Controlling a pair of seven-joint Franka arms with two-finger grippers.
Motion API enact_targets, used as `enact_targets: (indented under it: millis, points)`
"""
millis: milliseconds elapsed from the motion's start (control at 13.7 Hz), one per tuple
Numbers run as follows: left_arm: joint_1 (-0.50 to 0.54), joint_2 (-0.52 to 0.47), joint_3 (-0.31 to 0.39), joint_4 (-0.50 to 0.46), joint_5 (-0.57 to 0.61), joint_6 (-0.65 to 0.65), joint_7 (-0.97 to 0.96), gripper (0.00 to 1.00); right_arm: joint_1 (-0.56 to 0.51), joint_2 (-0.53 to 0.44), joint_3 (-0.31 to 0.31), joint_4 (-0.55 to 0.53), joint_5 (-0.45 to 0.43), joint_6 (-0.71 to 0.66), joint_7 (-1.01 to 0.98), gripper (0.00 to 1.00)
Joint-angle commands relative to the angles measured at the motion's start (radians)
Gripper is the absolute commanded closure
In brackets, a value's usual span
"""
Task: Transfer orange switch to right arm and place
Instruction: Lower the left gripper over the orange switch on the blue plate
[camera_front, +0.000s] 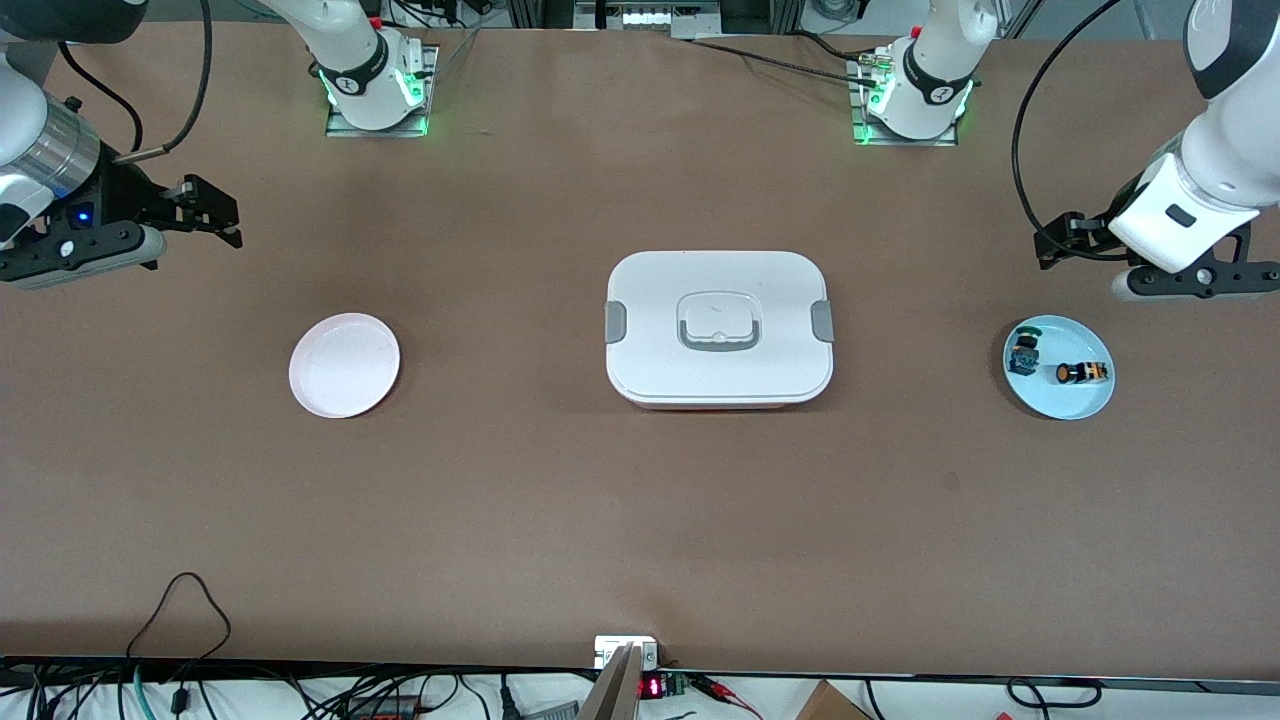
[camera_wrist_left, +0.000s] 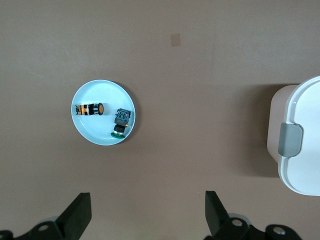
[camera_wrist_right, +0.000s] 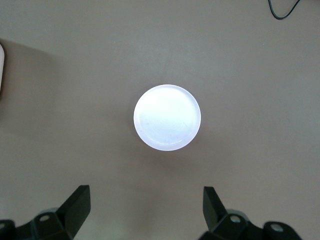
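Table (camera_front: 640, 520) first: we see brown cloth with a closed white box (camera_front: 718, 328) at its middle. Toward the right arm's end lies a pink plate (camera_front: 344, 364); toward the left arm's end, a blue plate (camera_front: 1060, 392). On the blue plate we find the orange switch (camera_front: 1081, 372) lying on its side, just beside a green switch (camera_front: 1024, 350). Our left gripper (camera_front: 1160, 262) hangs above the table near the blue plate, jaws apart. Our right gripper (camera_front: 150, 225) hangs near the pink plate, jaws apart, holding nothing.

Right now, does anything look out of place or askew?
Nothing stands out. Both switches, orange and green, lie on their sides in the blue plate; the pink plate holds nothing.
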Motion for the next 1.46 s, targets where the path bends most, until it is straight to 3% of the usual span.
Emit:
enact_targets:
  millis: [0, 439, 878, 1244, 1390]
  points:
    - [0.019, 0.04, 0.007, 0.029, -0.011, -0.015, 0.012, 0.0, -0.004, -0.012, 0.002, -0.003, 0.017, 0.001, 0.007, 0.0]
    - [0.157, 0.175, 0.008, 0.031, -0.003, -0.006, 0.023, 0.0, -0.004, -0.012, 0.002, -0.003, 0.017, 0.005, 0.007, 0.0]
    - [0.228, 0.33, 0.007, 0.007, 0.047, 0.146, 0.087, 0.0, -0.004, -0.012, 0.002, -0.003, 0.017, 0.001, 0.007, 0.0]
    - [0.36, 0.332, 0.007, -0.213, 0.047, 0.576, 0.255, 0.0, -0.005, -0.012, 0.002, -0.003, 0.017, 0.001, 0.007, 0.0]
    - [0.404, 0.333, 0.005, -0.323, 0.046, 0.809, 0.349, 0.0, -0.005, -0.012, 0.002, -0.003, 0.017, 0.001, 0.007, 0.0]
